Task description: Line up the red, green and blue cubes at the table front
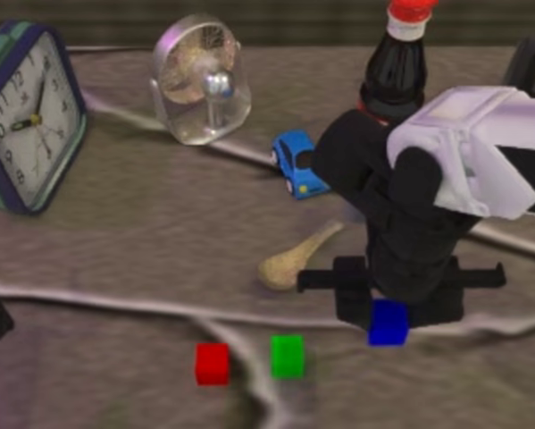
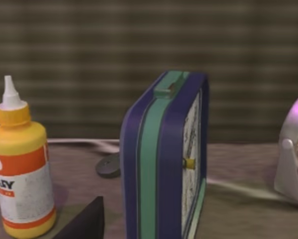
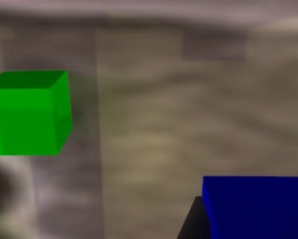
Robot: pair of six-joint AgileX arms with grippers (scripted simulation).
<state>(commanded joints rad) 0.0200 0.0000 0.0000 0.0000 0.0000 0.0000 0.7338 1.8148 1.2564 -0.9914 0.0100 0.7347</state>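
Right gripper [image 1: 388, 308] is clamped on the blue cube [image 1: 388, 323], carrying it near the table [image 1: 115, 223] front edge, right of the green cube [image 1: 287, 356] and red cube [image 1: 212, 364], to extend their row. Left arm is parked at the left edge; I cannot tell its grip.

Red cube [image 1: 212, 364], green cube [image 1: 287, 356], deep blue cube [image 1: 388, 323], seemingly grey-brown table [image 1: 115, 232].

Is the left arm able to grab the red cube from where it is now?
Probably yes. The red cube sits alone on open cloth toward the table's front left, with a gap to the green cube. The left arm is parked at the left edge; nothing stands between.
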